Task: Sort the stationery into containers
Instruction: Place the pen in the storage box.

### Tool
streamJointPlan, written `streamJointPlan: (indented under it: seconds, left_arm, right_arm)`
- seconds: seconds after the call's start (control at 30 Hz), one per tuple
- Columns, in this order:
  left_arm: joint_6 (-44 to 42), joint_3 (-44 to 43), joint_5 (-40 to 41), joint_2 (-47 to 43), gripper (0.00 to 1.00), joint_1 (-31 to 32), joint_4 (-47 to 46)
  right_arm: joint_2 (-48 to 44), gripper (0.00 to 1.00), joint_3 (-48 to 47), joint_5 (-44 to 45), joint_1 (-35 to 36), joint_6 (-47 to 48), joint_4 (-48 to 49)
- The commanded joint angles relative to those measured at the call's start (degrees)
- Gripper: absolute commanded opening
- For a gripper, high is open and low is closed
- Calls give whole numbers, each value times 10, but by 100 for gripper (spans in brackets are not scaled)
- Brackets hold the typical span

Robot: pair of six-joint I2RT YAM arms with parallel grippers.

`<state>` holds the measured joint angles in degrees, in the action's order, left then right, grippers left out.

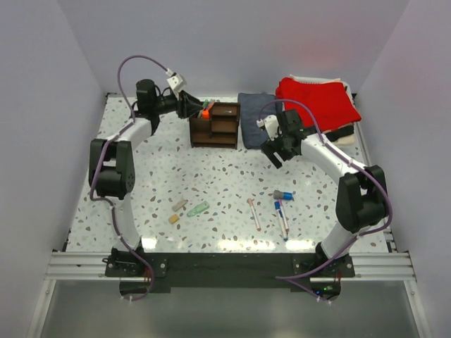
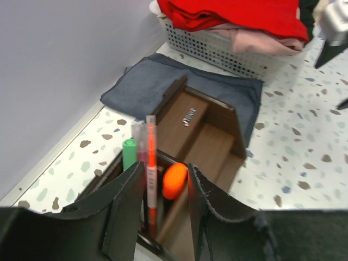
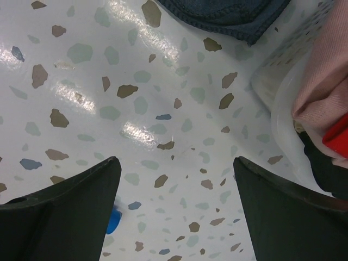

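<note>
The dark brown organizer (image 1: 215, 124) stands at the back of the table, also in the left wrist view (image 2: 204, 138). In its left compartment stand an orange-topped marker (image 2: 174, 181), a slim red pen (image 2: 150, 163) and a green-capped pen (image 2: 129, 152). My left gripper (image 1: 194, 108) hangs over that compartment, its jaws apart on either side of the marker and red pen (image 2: 163, 185). My right gripper (image 1: 275, 153) is open and empty above bare table (image 3: 174, 168). Two tan blocks (image 1: 176, 211), a pale green piece (image 1: 198, 209), a pink pen (image 1: 254, 213), a blue-capped pen (image 1: 282, 217) and a grey, blue-tipped piece (image 1: 283, 194) lie at the front.
A folded dark blue cloth (image 1: 257, 120) lies right of the organizer. A white basket (image 2: 228, 51) with a red cloth (image 1: 313, 98) and pink clothes sits at the back right. White walls close in the back and both sides. A blue pen tip (image 3: 113, 220) shows by my right gripper's left finger.
</note>
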<state>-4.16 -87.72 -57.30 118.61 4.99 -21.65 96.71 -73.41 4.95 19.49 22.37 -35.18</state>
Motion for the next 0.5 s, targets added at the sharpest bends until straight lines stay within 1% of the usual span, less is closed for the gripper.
streamJointPlan:
  seconds: [0.0,0.03,0.07,0.1,0.13,0.17,0.2,0.23,0.27,0.33,0.4,0.43,0.47]
  left_arm:
    - [-99,59,-21,-179,45,-10,143]
    - [-157,85,-23,-222,45,-8,190]
    - [-193,98,-16,-243,46,-6,250]
    - [-226,110,2,-262,47,-1,356]
    - [-286,128,23,-293,47,13,408]
    - [-317,138,53,-305,48,20,455]
    - [-338,152,70,-318,48,27,522]
    - [-356,179,90,-341,48,42,544]
    - [-358,193,128,-352,48,50,560]
    - [-371,223,157,-374,49,74,607]
    - [-371,244,188,-386,49,88,622]
    - [-357,264,195,-399,49,90,618]
    - [-345,274,207,-406,49,91,610]
  right_arm:
    - [-30,89,1,-7,-2,7,20]
    - [-33,89,4,-10,-2,9,23]
    - [-36,89,7,-9,-2,12,26]
    - [-38,89,13,-10,-2,14,27]
    - [-41,89,16,-11,-2,14,32]
    - [-45,89,19,-11,-2,15,34]
    - [-48,89,25,-12,-2,15,36]
    - [-50,89,27,-12,-2,16,40]
    - [-53,89,30,-14,-2,15,40]
    - [-62,89,38,-15,-1,16,39]
    - [-75,89,43,-30,-1,32,32]
    - [-79,89,43,-41,0,45,14]
    - [-85,89,46,-72,1,81,3]
